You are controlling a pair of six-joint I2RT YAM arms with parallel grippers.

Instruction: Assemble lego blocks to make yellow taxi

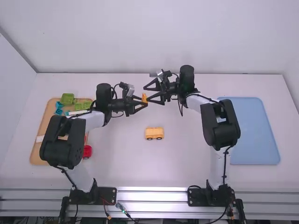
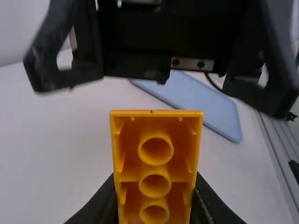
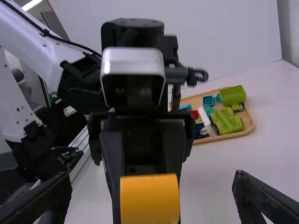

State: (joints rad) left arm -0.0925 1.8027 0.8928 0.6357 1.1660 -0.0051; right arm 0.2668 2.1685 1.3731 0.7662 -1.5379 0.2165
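Nearest, one wooden tray (image 1: 36, 157) of loose blocks, at left; one blue tray (image 1: 257, 135), at right; one wheeled yellow piece (image 1: 154, 133), on the white table (image 1: 121, 163) between them; farther off, one left gripper (image 1: 144, 100), clenched on an orange-yellow block (image 1: 144, 97), raised upright; one right gripper (image 1: 146, 93), fingers spread around that block, apart from it
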